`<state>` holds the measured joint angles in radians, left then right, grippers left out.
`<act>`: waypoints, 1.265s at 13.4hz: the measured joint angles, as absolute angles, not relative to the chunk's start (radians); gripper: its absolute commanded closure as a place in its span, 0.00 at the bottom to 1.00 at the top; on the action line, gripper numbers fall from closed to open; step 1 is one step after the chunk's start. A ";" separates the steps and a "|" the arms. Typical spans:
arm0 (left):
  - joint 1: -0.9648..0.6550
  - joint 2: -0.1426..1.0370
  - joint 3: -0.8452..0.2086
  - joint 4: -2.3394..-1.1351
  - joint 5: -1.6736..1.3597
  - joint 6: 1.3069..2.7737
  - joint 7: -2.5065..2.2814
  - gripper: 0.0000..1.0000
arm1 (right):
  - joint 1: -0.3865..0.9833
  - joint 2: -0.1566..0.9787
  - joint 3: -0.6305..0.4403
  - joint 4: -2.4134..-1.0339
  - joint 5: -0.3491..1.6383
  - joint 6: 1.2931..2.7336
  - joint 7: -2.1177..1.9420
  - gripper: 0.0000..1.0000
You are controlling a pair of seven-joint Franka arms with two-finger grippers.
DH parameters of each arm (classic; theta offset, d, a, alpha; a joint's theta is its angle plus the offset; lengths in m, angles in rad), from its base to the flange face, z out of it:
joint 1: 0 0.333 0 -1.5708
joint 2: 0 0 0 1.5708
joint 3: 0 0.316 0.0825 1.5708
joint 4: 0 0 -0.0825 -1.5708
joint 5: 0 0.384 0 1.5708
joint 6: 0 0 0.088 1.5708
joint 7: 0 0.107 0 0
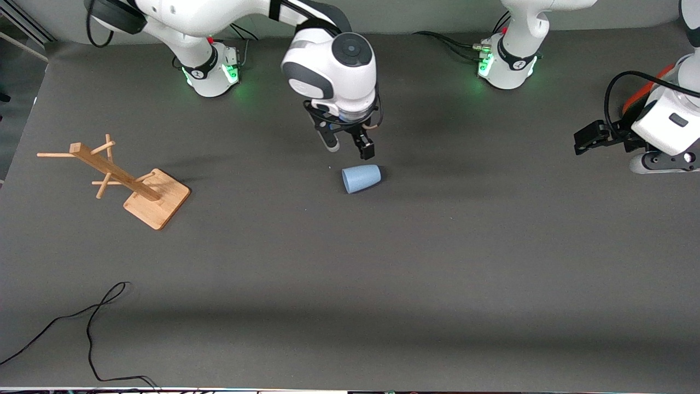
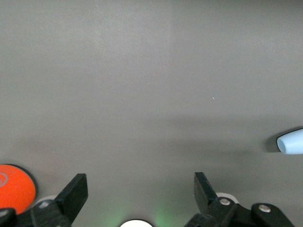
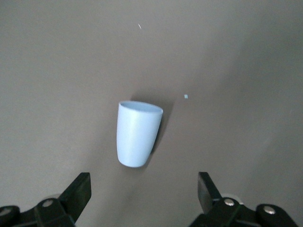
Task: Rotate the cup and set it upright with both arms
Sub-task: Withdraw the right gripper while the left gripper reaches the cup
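The light-blue cup [image 1: 361,178] lies on its side on the dark table, its wider end toward the right arm's end. My right gripper [image 1: 350,145] hangs open and empty well above the table and the cup, on the side toward the robot bases. In the right wrist view the cup [image 3: 137,135] lies ahead of the spread fingers [image 3: 80,189], apart from them. My left gripper [image 1: 588,139] waits open and empty at the left arm's end of the table. The left wrist view shows only the cup's end [image 2: 291,142] at the frame's edge.
A wooden mug rack [image 1: 136,186] stands toward the right arm's end. A black cable [image 1: 93,328] lies near the table's front edge. An orange-red object [image 2: 14,187] shows by the left gripper, partly hidden by the left arm [image 1: 664,123].
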<state>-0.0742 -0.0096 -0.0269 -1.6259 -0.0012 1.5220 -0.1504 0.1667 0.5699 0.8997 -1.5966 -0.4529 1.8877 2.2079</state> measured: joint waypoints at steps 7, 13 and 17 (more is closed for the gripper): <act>-0.290 0.042 -0.034 -1.570 -0.003 1.524 -0.484 0.00 | 0.155 0.312 0.521 -1.582 -0.183 1.804 1.413 0.00; -0.524 0.242 -0.035 -1.403 0.028 1.525 -0.815 0.00 | 0.153 0.177 0.101 -1.582 0.056 1.802 0.693 0.00; -0.669 0.412 -0.035 -1.249 0.055 1.528 -1.001 0.00 | 0.157 0.086 -0.032 -1.598 0.065 1.783 0.380 0.00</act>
<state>-0.6692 0.4124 -0.0351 -1.2492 0.0552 1.5284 -1.0008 0.1565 0.0856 -0.0321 -1.5980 0.0654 1.7832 0.3799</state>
